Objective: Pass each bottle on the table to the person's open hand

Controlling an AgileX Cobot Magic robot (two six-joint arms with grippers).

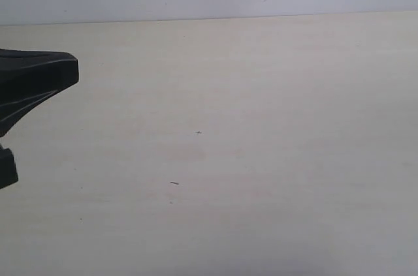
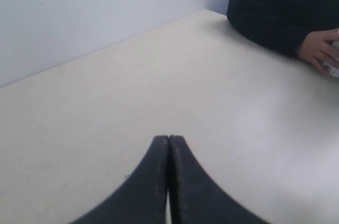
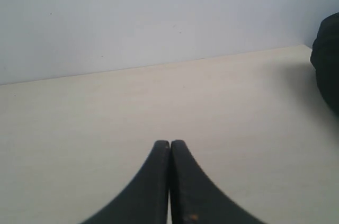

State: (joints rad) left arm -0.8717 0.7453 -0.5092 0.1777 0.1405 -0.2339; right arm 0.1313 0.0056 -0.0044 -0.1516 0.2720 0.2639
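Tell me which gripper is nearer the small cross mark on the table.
Left. The left gripper is just beside the cross mark; the right gripper shows no mark near it.

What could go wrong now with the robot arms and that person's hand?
1. The left gripper and right gripper are both shut and empty; reaching like that could push things over instead of grabbing them.
2. The person's hand lies on the table over what looks like a bottle; an arm swinging there might bump it.
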